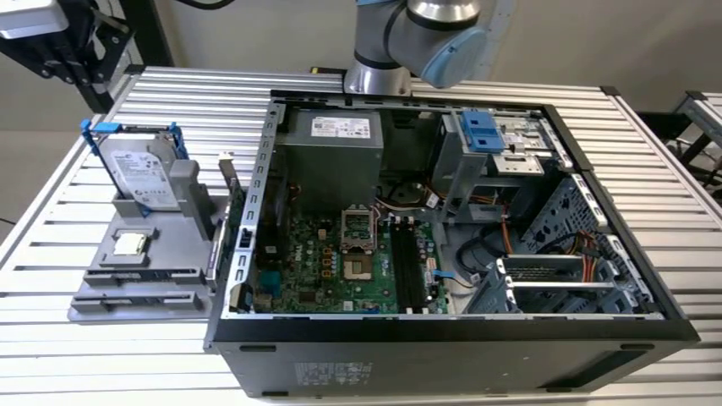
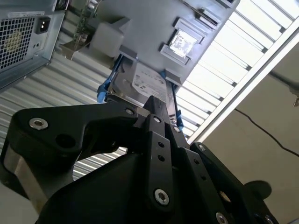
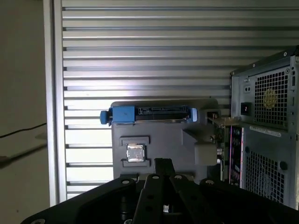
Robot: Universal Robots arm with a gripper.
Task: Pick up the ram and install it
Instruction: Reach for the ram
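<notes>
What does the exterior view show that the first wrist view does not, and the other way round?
The exterior view adds the inside of the open computer case: the green motherboard, its black slots, and the arm above. The first wrist view adds the case's perforated rear panel and the shut gripper. Both share the gray fixture, the blue-framed hard drive standing in it, the square silver chip and the slatted table.
</notes>
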